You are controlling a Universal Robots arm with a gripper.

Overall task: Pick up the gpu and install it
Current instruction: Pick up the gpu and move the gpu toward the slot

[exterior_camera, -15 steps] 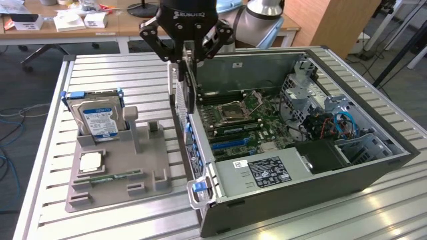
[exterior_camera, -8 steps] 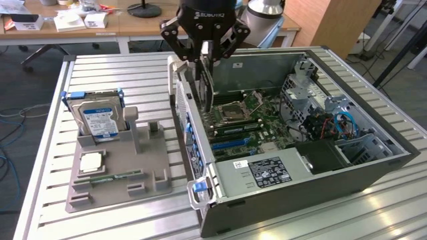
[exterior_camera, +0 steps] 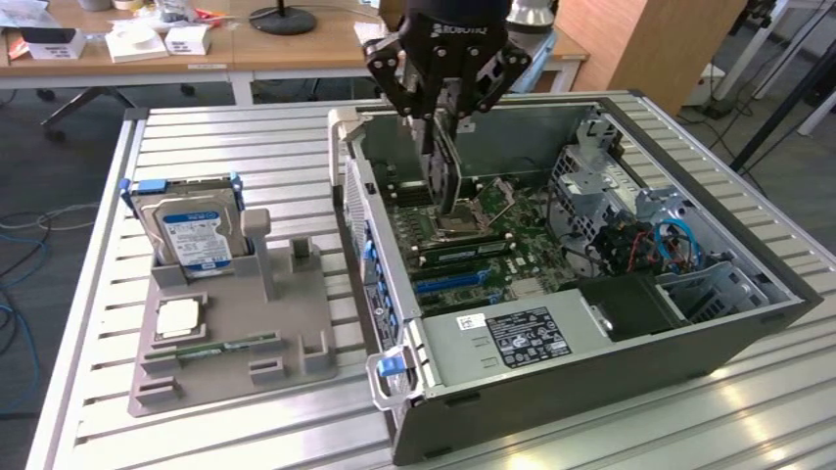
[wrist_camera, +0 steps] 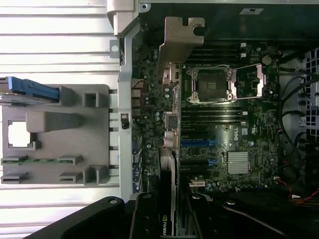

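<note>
Gripper (wrist_camera: 170,215) pinched the gpu (wrist_camera: 171,124) edge-on over the motherboard (wrist_camera: 259,127); seating it well, I'd judge, wanted bracket (wrist_camera: 182,37) toward the case wall (wrist_camera: 127,99) — card square, no forcing.

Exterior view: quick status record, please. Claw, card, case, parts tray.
claw: shut on the thin dark graphics card with a silvery metal bracket
card pose: upright on edge, inside the open dark grey computer case, over the green motherboard
seated: cannot tell
parts tray: grey plastic holder at the exterior view's left, silver hard drive with blue-white label standing in it
</note>
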